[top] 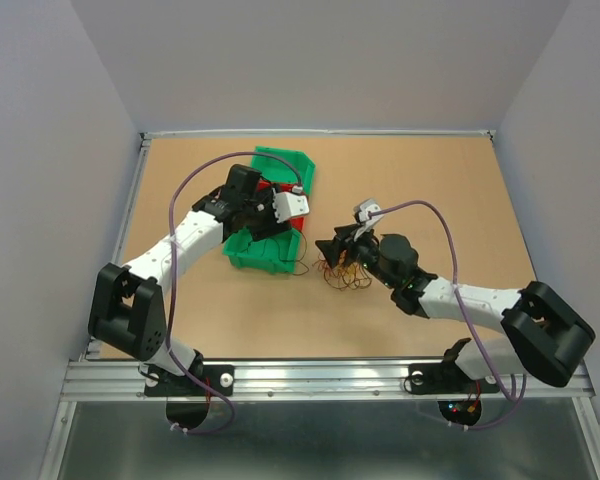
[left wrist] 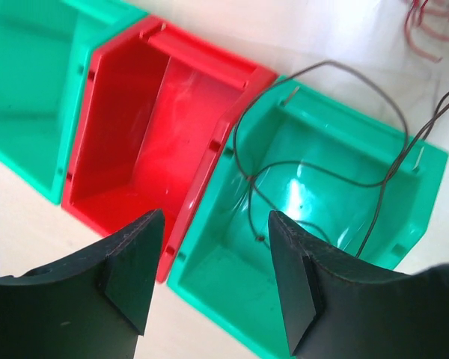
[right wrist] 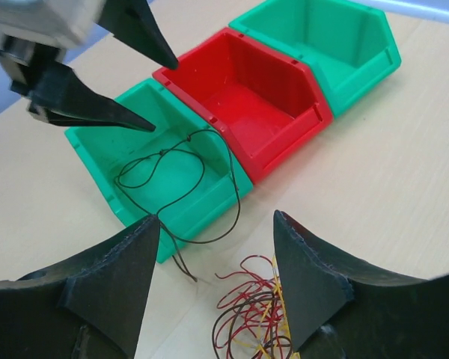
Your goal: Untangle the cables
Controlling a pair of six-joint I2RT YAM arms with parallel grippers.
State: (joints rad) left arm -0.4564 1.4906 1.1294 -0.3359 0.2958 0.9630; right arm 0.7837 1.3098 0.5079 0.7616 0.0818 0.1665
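Note:
A tangle of thin red, yellow and dark cables (top: pixel 346 274) lies on the table right of the bins; it also shows in the right wrist view (right wrist: pixel 253 318). My right gripper (top: pixel 332 250) is open and empty, its jaws (right wrist: pixel 217 284) well above the tangle. One dark cable (right wrist: pixel 172 168) lies looped in the near green bin (right wrist: pixel 209 196), with one end hanging over the wall onto the table. The left wrist view shows it too (left wrist: pixel 322 176). My left gripper (top: pixel 268 230) hangs open and empty above that bin (left wrist: pixel 217 277).
Three bins stand in a row: near green bin (top: pixel 265 255), red bin (left wrist: pixel 157 120) in the middle, far green bin (top: pixel 285 165). The red and far green bins hold nothing. The left gripper's fingers (right wrist: pixel 97 112) show above the near bin in the right wrist view.

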